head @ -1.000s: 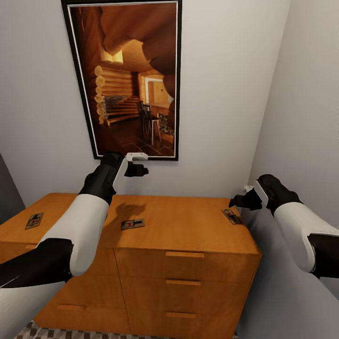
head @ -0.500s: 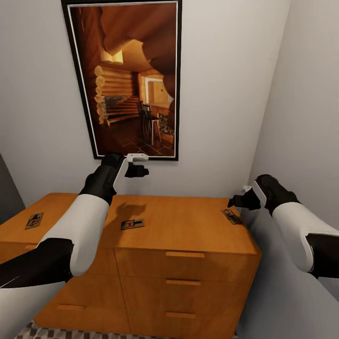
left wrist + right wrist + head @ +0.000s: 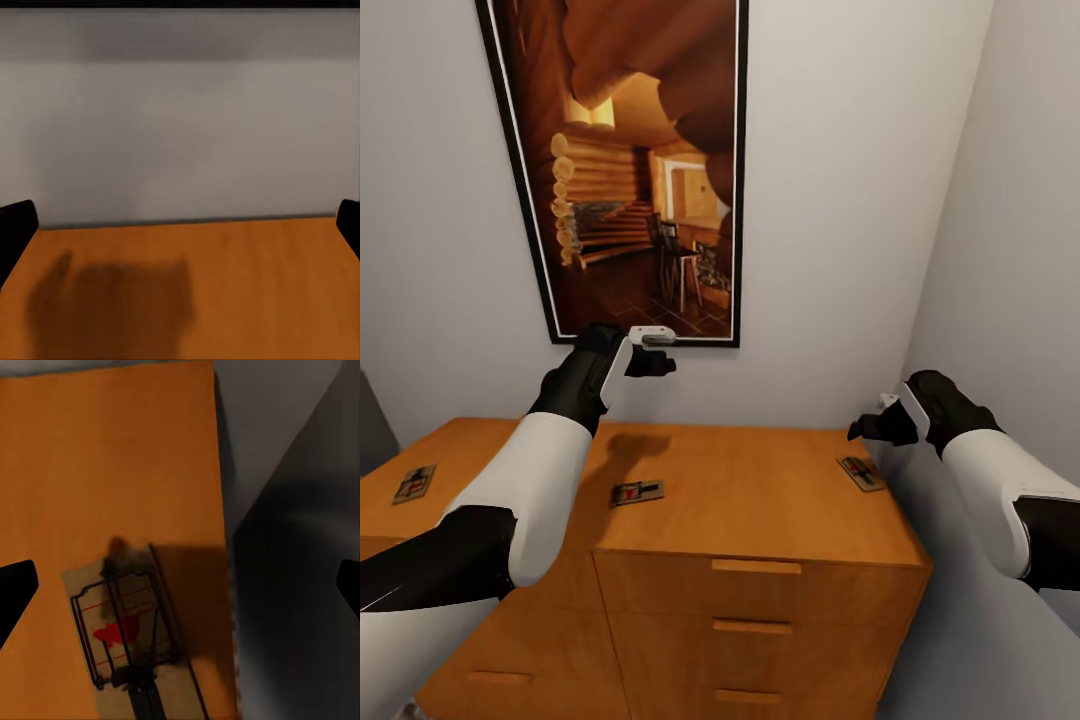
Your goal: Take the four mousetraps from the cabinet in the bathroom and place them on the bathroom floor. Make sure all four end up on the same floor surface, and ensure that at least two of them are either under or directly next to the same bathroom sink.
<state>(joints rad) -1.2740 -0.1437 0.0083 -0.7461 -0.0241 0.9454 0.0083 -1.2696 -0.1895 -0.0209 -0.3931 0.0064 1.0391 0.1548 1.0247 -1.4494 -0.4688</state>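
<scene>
Narrow grey corner, cabinet top (image 3: pixel 760 490) bearing mousetraps. Right gripper (image 3: pixel 872 428) spread open, empty, above edge trap (image 3: pixel 861 473) at three o'clock. Could nudge it off.

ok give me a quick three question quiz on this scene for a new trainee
1. True or false: three mousetraps lie on top of the cabinet in the head view.
2. Which gripper hangs nearest a mousetrap? A) left gripper B) right gripper
3. Fill in: the mousetrap under the right wrist camera carries a ____ mark.

Key
1. True: the left mousetrap, the middle mousetrap and the right mousetrap.
2. B: it hovers just above the right one, at the cabinet's edge.
3. Red.
</scene>
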